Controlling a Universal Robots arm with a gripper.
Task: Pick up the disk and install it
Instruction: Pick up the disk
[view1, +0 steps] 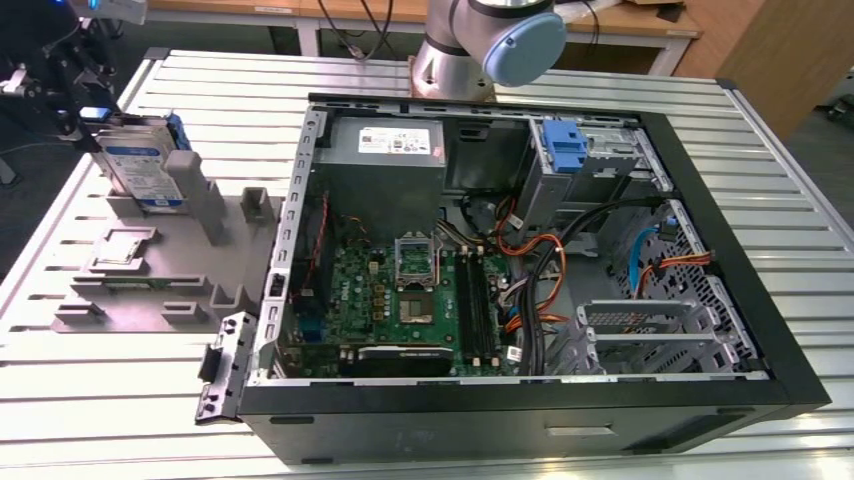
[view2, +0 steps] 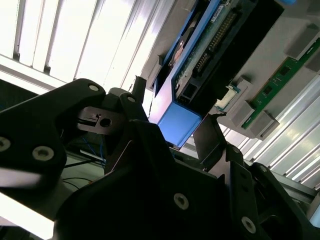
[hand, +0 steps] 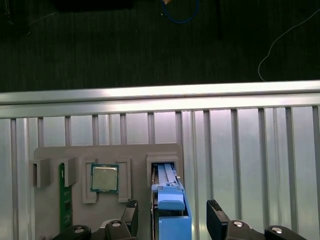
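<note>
Disk (view1: 140, 165) seated upright in the grey holder (view1: 150, 268), flanked on both sides by the claw (hand: 173, 205), claw spread wide, disk untouched

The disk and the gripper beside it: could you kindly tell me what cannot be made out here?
Lower end of the disk: exterior view, sunk in the grey holder.
Label of the disk: first wrist view, seen edge-on.
Body of the gripper: first wrist view, cut off by the picture edge.

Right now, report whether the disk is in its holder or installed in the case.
In its holder: the disk stands on edge in its slot, outside the case, inside the open claw.
</note>
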